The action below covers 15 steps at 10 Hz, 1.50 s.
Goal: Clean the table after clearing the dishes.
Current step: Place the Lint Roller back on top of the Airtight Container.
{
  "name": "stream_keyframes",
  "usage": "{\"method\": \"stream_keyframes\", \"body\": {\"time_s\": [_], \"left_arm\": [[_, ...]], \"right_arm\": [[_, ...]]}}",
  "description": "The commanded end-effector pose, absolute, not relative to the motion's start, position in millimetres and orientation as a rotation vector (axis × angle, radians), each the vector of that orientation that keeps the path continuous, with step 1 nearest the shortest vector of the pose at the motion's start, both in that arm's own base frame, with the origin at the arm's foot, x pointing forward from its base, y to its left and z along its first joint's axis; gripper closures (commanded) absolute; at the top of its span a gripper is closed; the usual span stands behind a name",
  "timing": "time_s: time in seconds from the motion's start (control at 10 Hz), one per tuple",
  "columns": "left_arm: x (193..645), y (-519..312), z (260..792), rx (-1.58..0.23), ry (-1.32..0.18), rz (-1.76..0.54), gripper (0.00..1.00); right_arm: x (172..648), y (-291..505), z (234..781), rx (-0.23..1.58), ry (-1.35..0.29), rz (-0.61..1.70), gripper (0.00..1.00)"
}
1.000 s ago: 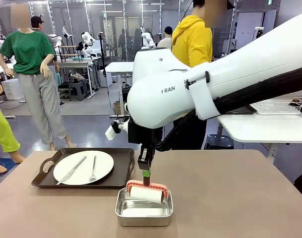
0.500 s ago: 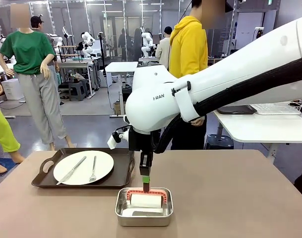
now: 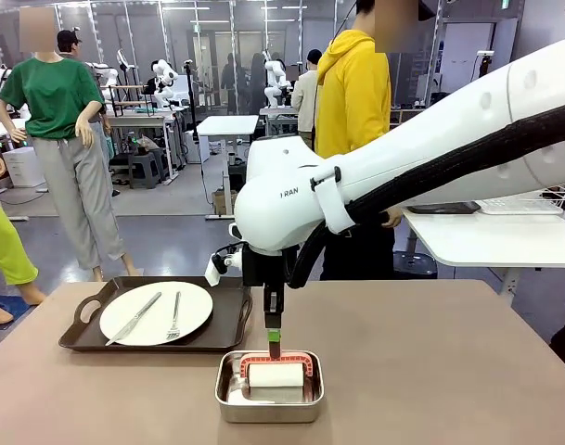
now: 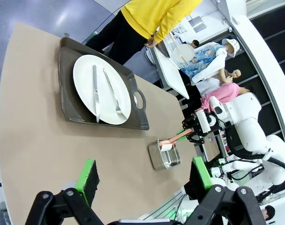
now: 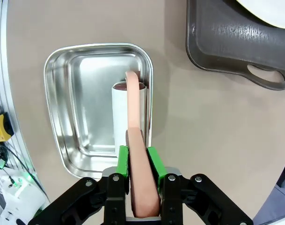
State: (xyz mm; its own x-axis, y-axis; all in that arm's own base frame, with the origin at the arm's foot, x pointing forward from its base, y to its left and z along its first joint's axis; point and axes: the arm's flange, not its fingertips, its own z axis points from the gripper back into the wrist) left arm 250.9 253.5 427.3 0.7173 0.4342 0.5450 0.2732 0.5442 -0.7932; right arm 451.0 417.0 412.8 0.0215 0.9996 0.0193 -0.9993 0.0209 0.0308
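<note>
Jaws: right gripper (image 5: pixel 138 158) is clenched on the salmon-pink handle of the lint roller (image 3: pixel 273 375); left gripper (image 4: pixel 144 174) is released, spread wide, with nothing held.
Table (image 3: pixel 449 371): taupe-brown top, under the steel pan (image 3: pixel 268 413); the pan is set near the robot-side edge, about mid-width.
Right arm (image 3: pixel 430 158): white, brought in from right of the pan and bent down over it.
Person (image 3: pixel 356 83): yellow hoodie, seen standing beyond the far table edge, behind the pan.
Tray (image 3: pixel 231 306): dark brown, handled, placed just left of and behind the pan, not touching it.
Plate (image 3: pixel 197 306): round, white, carried on the tray, left-behind the pan.
Pan: small, rectangular, shiny, upright on the table.
Lint roller: white roll is lowered inside the pan, by its far wall; the handle is held rising out of the pan; contact with the pan floor cannot be told.
Knife (image 3: pixel 134 318): laid on the plate, on the side farther from the pan.
Fork (image 3: pixel 174 315): laid beside the knife, on the side nearer the pan.
</note>
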Motion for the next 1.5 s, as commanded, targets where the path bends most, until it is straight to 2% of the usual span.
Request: {"method": "stream_keyframes", "body": {"time_s": [0.0,0.1,0.2,0.3,0.4,0.5,0.6,1.0,1.4], "left_arm": [[249.9,255.2,427.6,-1.028,-0.807,0.097,0.00],[249.9,255.2,427.6,-1.028,-0.807,0.097,0.00],[249.9,255.2,427.6,-1.028,-0.807,0.097,0.00],[249.9,255.2,427.6,-1.028,-0.807,0.097,0.00],[249.9,255.2,427.6,-1.028,-0.807,0.097,0.00],[249.9,255.2,427.6,-1.028,-0.807,0.097,0.00],[249.9,255.2,427.6,-1.028,-0.807,0.097,0.00],[249.9,255.2,427.6,-1.028,-0.807,0.097,0.00],[249.9,255.2,427.6,-1.028,-0.807,0.097,0.00]], "right_arm": [[462.4,420.0,410.8,0.010,-0.008,1.571,0.78],[464.1,418.7,408.9,0.020,-0.003,1.571,0.70],[464.2,417.7,410.0,0.014,-0.017,1.565,0.51],[461.4,418.1,414.0,0.001,-0.025,1.576,0.43],[459.3,418.8,416.9,-0.010,-0.023,1.583,0.23],[458.9,419.3,418.2,-0.011,-0.024,1.577,0.15],[457.9,419.7,418.1,-0.014,-0.030,1.573,0.00],[460.2,414.8,411.0,-0.044,-0.021,1.541,0.00],[461.5,419.2,415.8,-0.001,-0.018,1.568,0.00]]}}
